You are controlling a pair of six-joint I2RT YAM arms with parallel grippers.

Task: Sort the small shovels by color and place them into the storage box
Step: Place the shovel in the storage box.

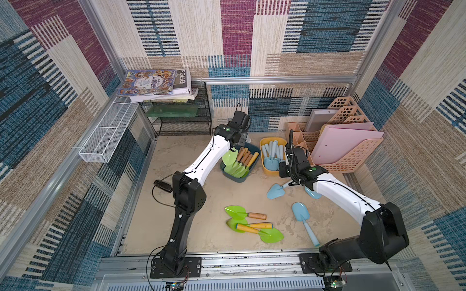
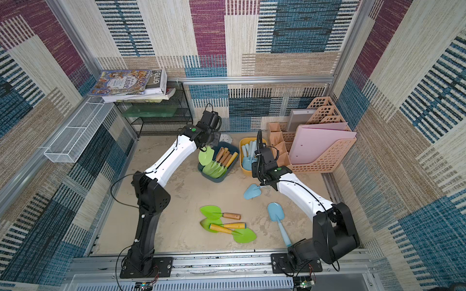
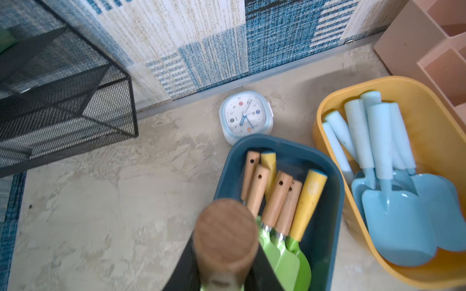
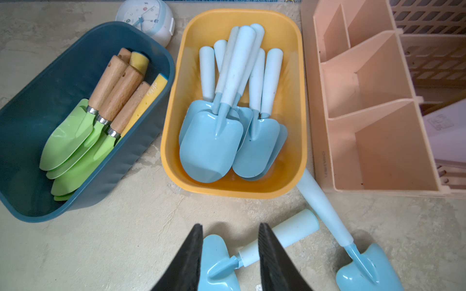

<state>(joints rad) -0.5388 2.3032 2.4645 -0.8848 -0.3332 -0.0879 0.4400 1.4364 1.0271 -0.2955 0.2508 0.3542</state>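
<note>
Left pincer (image 3: pixel 223 269) was clamped on the wood handle of a green shovel (image 1: pixel 229 157), blade hanging over the rim of the dark blue box (image 4: pixel 136 156). The handle grip probably lets the blade drop in nested with the greens stacked there, handles all one way.

Right pincer (image 4: pixel 230 234) stood apart, straddling the neck of a blue shovel (image 4: pixel 219 264). That one lay flat on the bench (image 4: pixel 100 239) near the yellow box, robot side. No grip yet; the neck looked like the narrowest bite.

Yellow box (image 4: pixel 237 194), just beside the dark blue box, held blues only. Three loose green shovels (image 1: pixel 235 213) and two more blue shovels (image 1: pixel 300 210) lay further from the dark blue box, toward the robot.
</note>
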